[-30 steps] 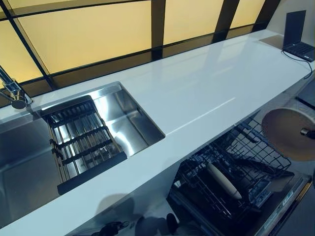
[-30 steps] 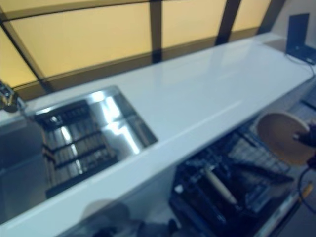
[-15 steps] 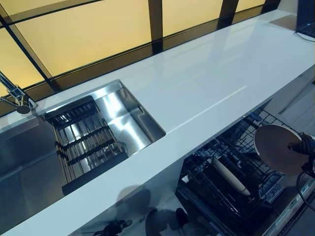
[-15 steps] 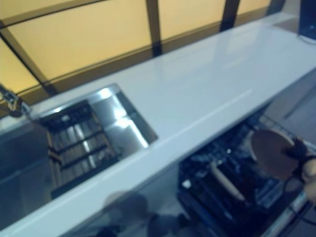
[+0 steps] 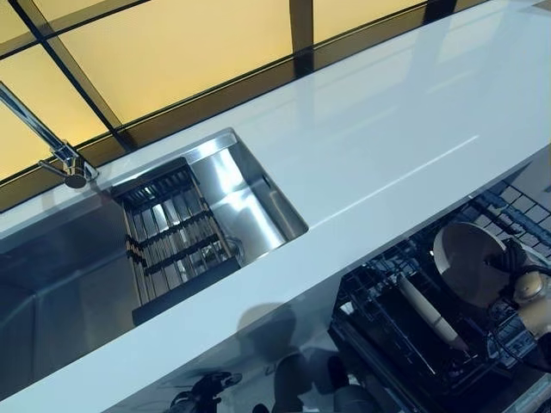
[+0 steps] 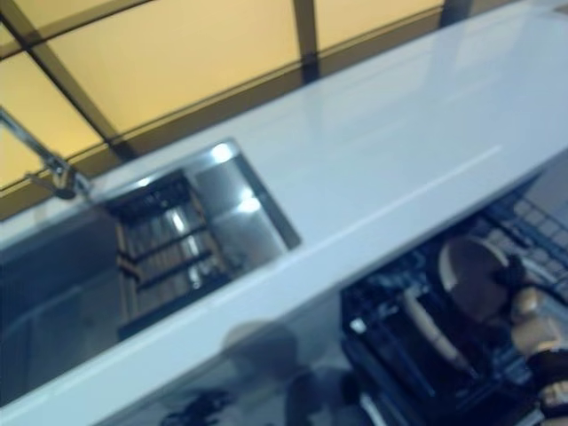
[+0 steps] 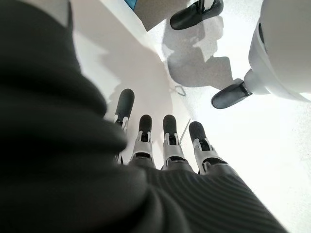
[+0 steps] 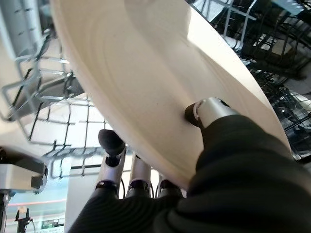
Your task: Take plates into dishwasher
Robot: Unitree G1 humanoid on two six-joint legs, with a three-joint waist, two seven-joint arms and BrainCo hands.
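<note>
No writing I can read anywhere. My right hand (image 8: 214,145) pinches the plate (image 8: 146,87) between thumb and fingers: round, pale cream, smooth, tilted on edge over the dishwasher rack (image 5: 405,335) at four o'clock (another plate (image 5: 430,311) stands there). My left hand (image 7: 160,145) hangs with fingers straight, holding nothing.

It was a kitchen. A long white countertop (image 5: 370,146) held a steel sink (image 5: 77,267) with a tap (image 5: 52,142) above it. Below the countertop's front edge, an open dishwasher rack (image 5: 413,344) stood pulled out.
</note>
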